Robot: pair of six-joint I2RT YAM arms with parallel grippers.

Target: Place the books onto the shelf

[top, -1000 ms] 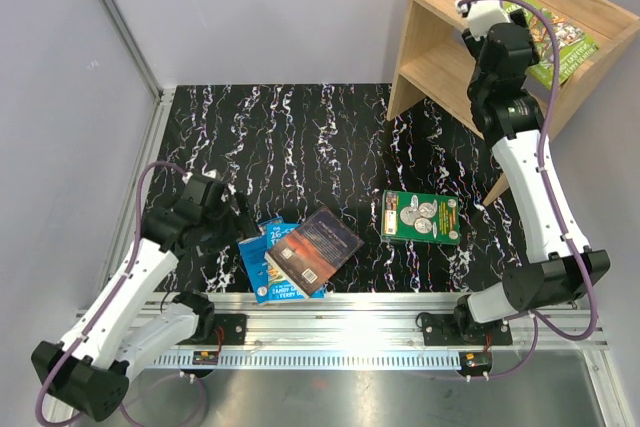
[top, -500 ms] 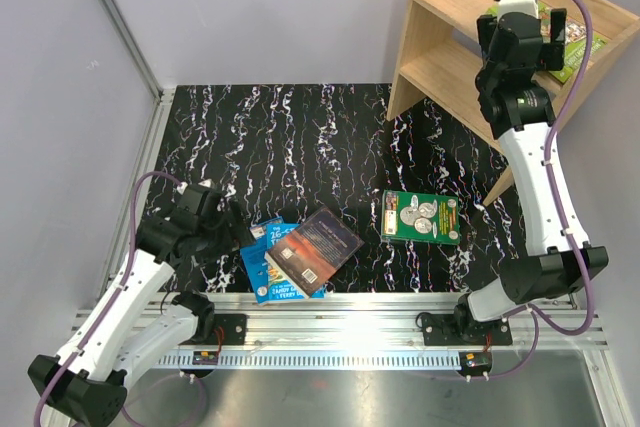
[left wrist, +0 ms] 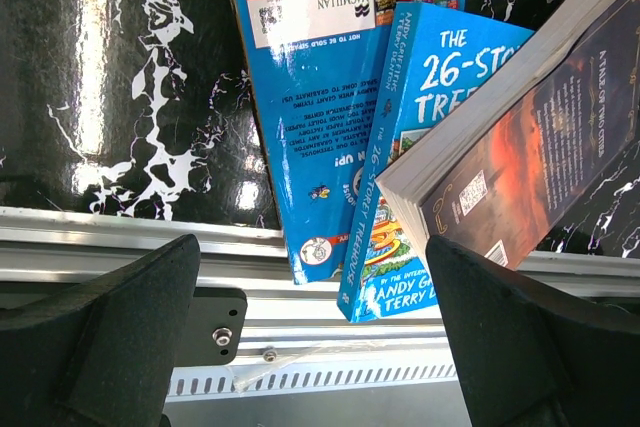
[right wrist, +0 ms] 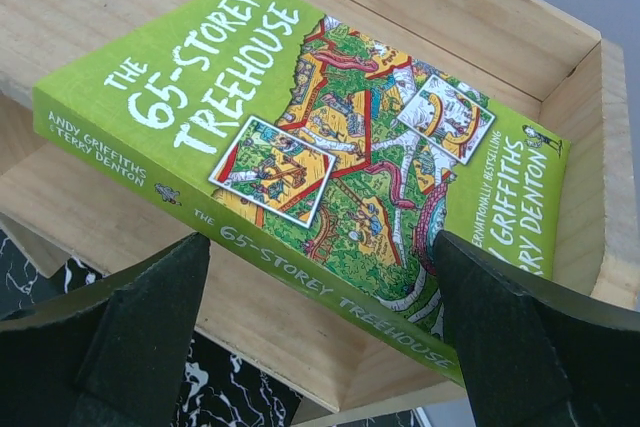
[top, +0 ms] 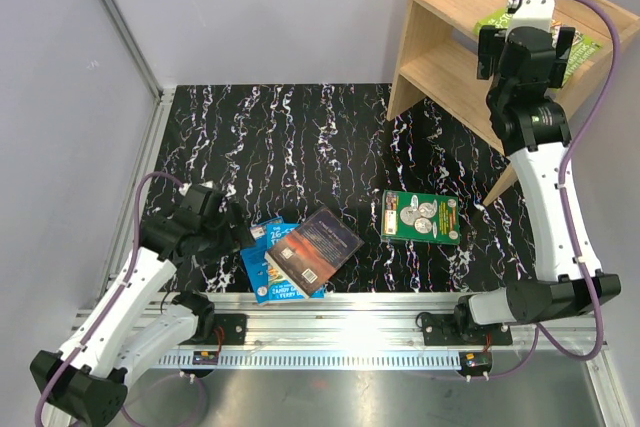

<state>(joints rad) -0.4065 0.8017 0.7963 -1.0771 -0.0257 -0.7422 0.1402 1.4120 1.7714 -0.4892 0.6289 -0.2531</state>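
Our right gripper (right wrist: 315, 267) hangs over the top board of the shelf (top: 440, 67). Its jaws are spread wide and hold nothing. The green book (right wrist: 330, 157) lies flat on that board, just under the jaws and free of them. Its long side runs slantwise across the gap between the jaws. It has cartoon pictures and white letters on the front.

Our left gripper (left wrist: 310, 277) hangs low over the near edge of the table (top: 300, 137). Its jaws are wide too, and empty. Right under it lie two blue books (left wrist: 310, 97), one partly over the other. Their long sides point away from the jaws, toward the far side of the table. The dark book (left wrist: 540, 147) rests on top of them, a little to the right, and we can see its white page edge. The left arm is much the nearer one to this pile.

The coin book (top: 420, 217) lies flat and alone on the table, well apart from the pile, on the right arm's side. We think the right arm should fetch that one. Four books are not yet on the shelf.
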